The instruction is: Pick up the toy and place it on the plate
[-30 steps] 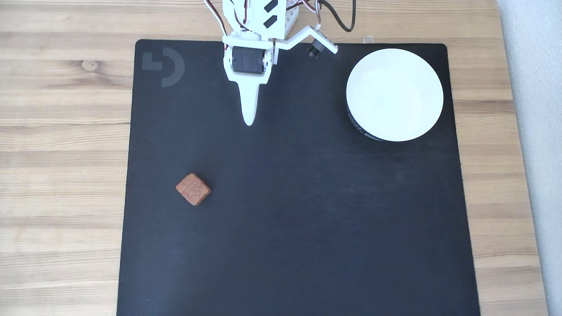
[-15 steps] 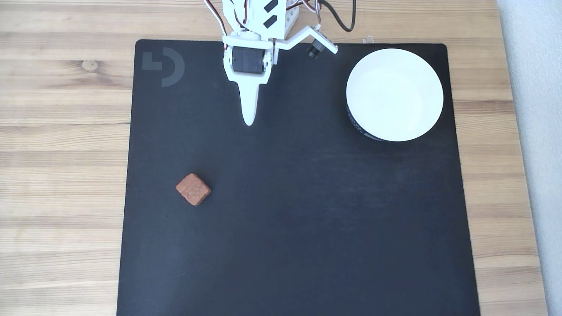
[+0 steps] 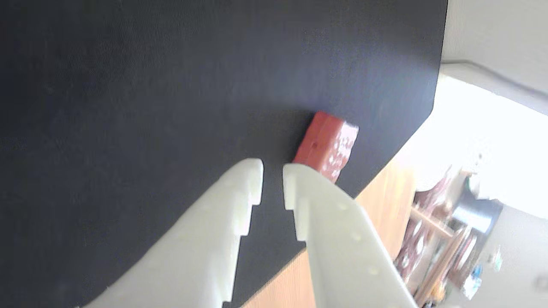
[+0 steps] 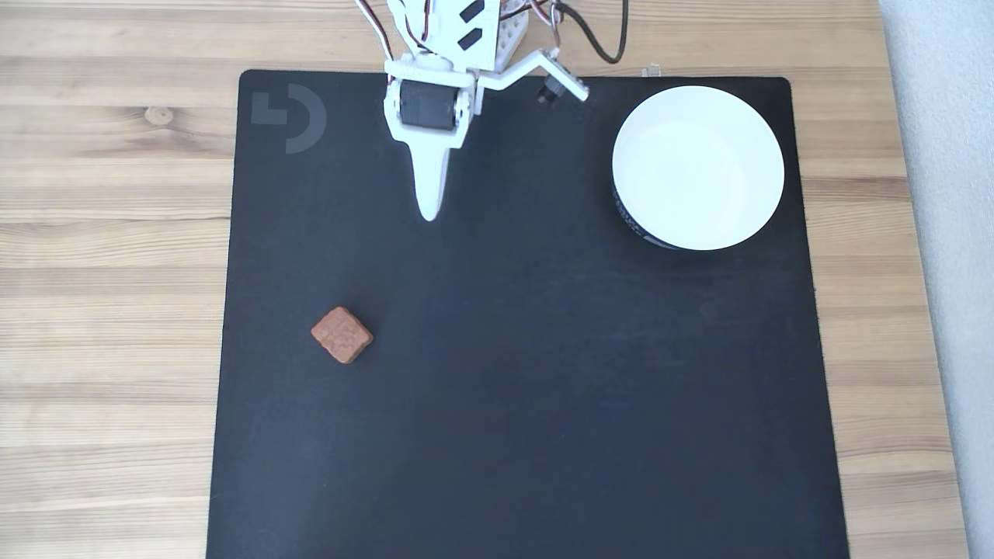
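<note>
The toy, a small reddish-brown cookie-like square, lies on the left part of the black mat. In the wrist view the toy sits just past the right fingertip. The plate, round and white with a dark printed side, stands empty at the mat's back right corner. My white gripper hangs near the mat's back edge, well behind the toy and left of the plate. In the wrist view the gripper is shut, with a thin slit between the tips and nothing held.
The black mat covers most of the wooden table. A grey logo is printed at the mat's back left corner. A pale floor strip runs along the right edge.
The gripper has swung slightly to the left in the fixed view. The toy and the plate have stayed where they were.
</note>
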